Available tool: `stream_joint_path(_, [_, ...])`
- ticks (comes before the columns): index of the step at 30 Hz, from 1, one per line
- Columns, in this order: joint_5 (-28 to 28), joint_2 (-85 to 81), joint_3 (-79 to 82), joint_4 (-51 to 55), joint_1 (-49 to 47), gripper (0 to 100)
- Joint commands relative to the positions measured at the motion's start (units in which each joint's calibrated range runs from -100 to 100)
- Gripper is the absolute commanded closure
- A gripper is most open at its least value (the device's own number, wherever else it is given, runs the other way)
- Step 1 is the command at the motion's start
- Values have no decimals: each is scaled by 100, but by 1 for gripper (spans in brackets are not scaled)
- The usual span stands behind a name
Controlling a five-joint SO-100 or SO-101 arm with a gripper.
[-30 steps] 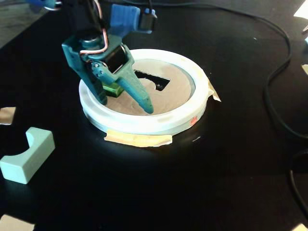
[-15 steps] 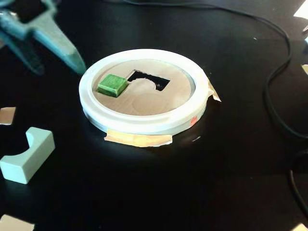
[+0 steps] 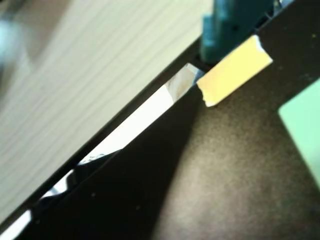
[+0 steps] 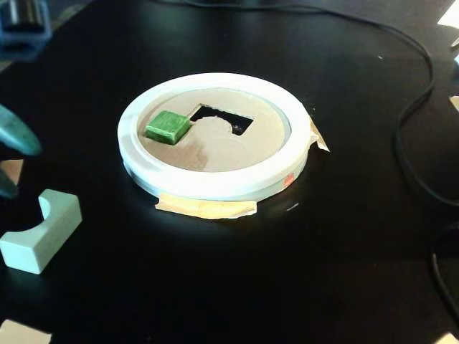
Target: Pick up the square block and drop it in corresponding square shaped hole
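The square block point(image 4: 168, 126), a small green cube, rests by itself in the left part of the tan round panel point(image 4: 215, 154) inside the white ring point(image 4: 215, 183). It sits low and covers whatever is under it, so the square shaped hole is hidden. My teal gripper point(image 4: 26, 170) is at the far left edge of the fixed view, well clear of the ring, open and empty. The wrist view catches only one teal finger point(image 3: 232, 27) at the top, over the table's edge.
A larger dark oblong cutout with a curved notch point(image 4: 224, 118) lies beside the cube. A pale mint notched block point(image 4: 39, 233) point(image 3: 305, 130) lies at the left front. Tape pieces point(image 4: 206, 208) point(image 3: 234, 76) hold things down. Black cables point(image 4: 412, 122) run along the right.
My gripper let go of the green cube on the panel, then rose and swung away left to the view's edge. The cube has stayed where it was left.
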Motion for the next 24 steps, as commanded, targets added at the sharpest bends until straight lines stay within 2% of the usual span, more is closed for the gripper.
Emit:
stream_joint_path(1, [15, -187, 483, -206, 122, 0])
stream_joint_path(7, [10, -187, 1111, -166, -15, 0])
stream_joint_path(24, [49, -187, 1266, -166, 60, 0])
